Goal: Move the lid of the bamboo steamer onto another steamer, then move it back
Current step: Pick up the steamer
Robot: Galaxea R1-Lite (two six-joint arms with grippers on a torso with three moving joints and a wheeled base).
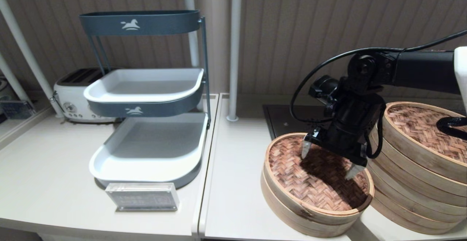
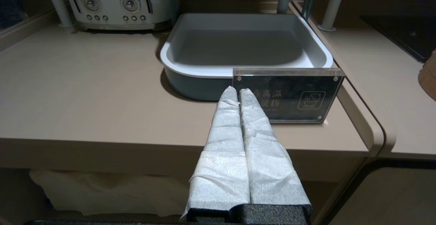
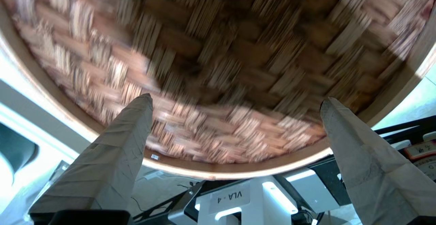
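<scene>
The bamboo steamer lid (image 1: 317, 182), reddish-brown woven with a pale rim, lies on a low steamer at the front of the right table. Just above its middle is my right gripper (image 1: 330, 160), open, its two fingertips spread over the weave and holding nothing. The right wrist view shows the lid (image 3: 218, 48) close up, with the right gripper (image 3: 236, 102) wide apart in front of it. The tall stack of pale bamboo rings (image 1: 412, 193) stands right beside it, topped by its own woven lid (image 1: 423, 124). My left gripper (image 2: 237, 90) is parked, shut and empty, at the left table's front edge.
A three-tier grey and white tray rack (image 1: 146, 153) stands on the left table, with an acrylic sign (image 1: 142, 196) in front and a white toaster (image 1: 73, 98) behind. A black hob plate (image 1: 284, 119) lies behind the low steamer. Two white poles (image 1: 233, 51) rise at the back.
</scene>
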